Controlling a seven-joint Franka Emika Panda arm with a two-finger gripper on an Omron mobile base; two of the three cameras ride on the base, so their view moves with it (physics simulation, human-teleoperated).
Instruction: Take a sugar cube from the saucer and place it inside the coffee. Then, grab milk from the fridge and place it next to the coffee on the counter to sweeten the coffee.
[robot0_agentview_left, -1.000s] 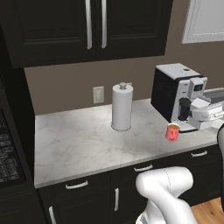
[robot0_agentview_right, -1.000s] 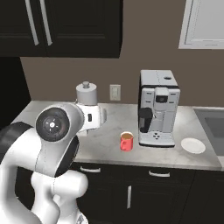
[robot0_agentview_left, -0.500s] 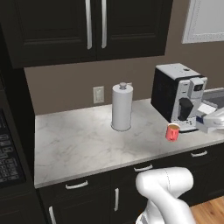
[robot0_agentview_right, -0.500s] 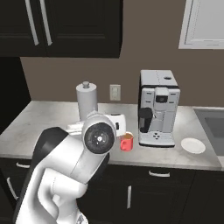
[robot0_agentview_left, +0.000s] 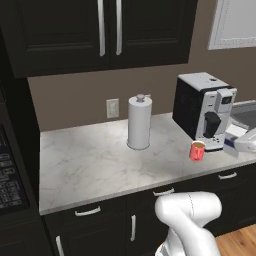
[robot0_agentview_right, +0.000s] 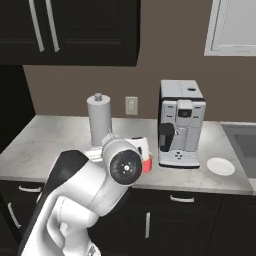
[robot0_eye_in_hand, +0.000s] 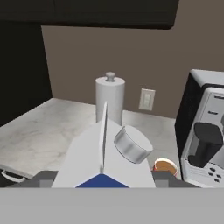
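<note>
A simulated kitchen with a marble counter (robot0_agentview_left: 95, 165) over black cabinets. In the hand view, the milk (robot0_eye_in_hand: 103, 157), a white carton with a gabled top, a round cap and a dark blue band, sits right in front of the camera between the gripper (robot0_eye_in_hand: 101, 178) fingers, whose dark tips press against its sides, so the jaws appear to be clamped on the carton. Beyond it stands a white paper-towel holder (robot0_agentview_left: 139, 122) near the wall. The coffee (robot0_agentview_left: 197, 150), a red mug of brown liquid, stands on the counter just left of the coffee machine (robot0_agentview_right: 181, 122). The white saucer (robot0_agentview_right: 220, 166) lies to the machine's right, near the sink edge
</note>
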